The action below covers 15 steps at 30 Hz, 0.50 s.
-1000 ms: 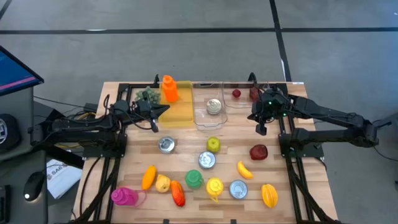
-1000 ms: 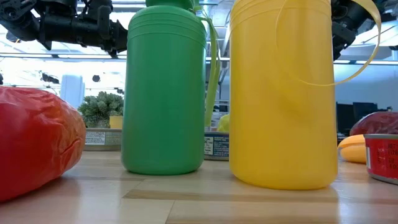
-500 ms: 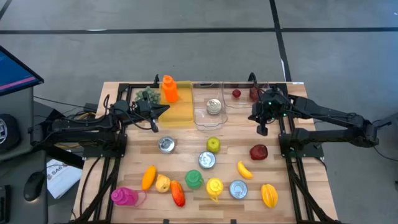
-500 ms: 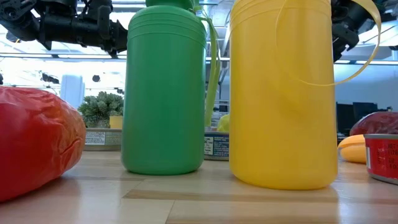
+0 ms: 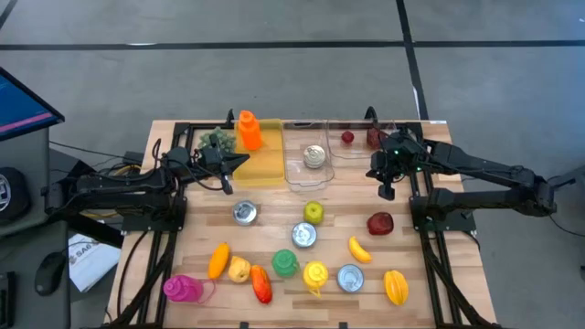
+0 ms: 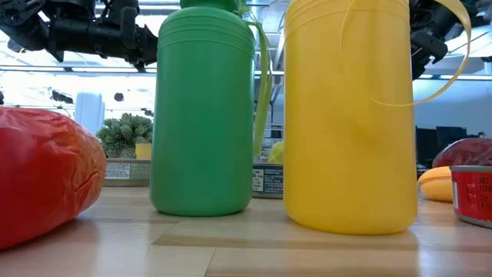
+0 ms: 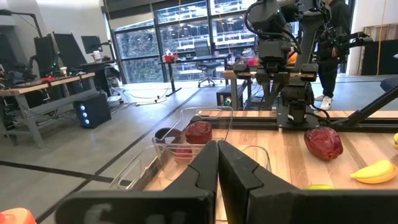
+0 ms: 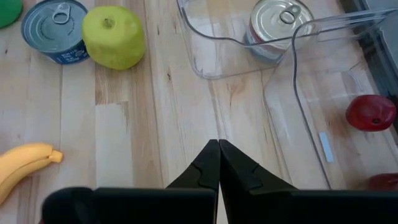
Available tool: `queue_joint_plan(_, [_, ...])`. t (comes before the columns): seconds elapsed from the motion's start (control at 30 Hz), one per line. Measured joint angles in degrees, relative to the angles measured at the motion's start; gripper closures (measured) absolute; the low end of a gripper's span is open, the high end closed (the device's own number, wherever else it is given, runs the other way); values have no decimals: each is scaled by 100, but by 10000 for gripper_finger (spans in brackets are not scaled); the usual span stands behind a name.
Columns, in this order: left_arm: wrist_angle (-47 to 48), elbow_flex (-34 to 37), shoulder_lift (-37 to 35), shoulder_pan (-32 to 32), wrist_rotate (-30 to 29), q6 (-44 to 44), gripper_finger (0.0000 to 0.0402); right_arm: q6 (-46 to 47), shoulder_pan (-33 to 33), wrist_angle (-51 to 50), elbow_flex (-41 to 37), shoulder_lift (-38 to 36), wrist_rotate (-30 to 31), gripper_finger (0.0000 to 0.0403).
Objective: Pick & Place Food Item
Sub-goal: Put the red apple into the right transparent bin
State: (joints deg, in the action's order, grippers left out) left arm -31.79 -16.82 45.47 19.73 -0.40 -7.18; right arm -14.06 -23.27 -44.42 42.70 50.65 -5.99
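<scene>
Even, bright overhead light leaves only soft shadows on the desk (image 5: 206,233). In the low view, backlit windows (image 6: 69,81) glare white; the near red pepper (image 6: 42,173) is blurred.

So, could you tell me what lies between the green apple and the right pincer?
Only bare wooden table lies between the green apple and the shut right pincer, as the right wrist view shows.
</scene>
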Motion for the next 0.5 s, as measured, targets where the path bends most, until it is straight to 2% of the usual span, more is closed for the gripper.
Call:
queue_joint_plan(0.33, [0, 0, 0, 0, 2, 13, 401, 53, 0, -541, 502, 33, 6, 403])
queue_joint_plan(0.5, [0, 0, 0, 0, 2, 15, 401, 113, 5, -1162, 793, 33, 6, 403])
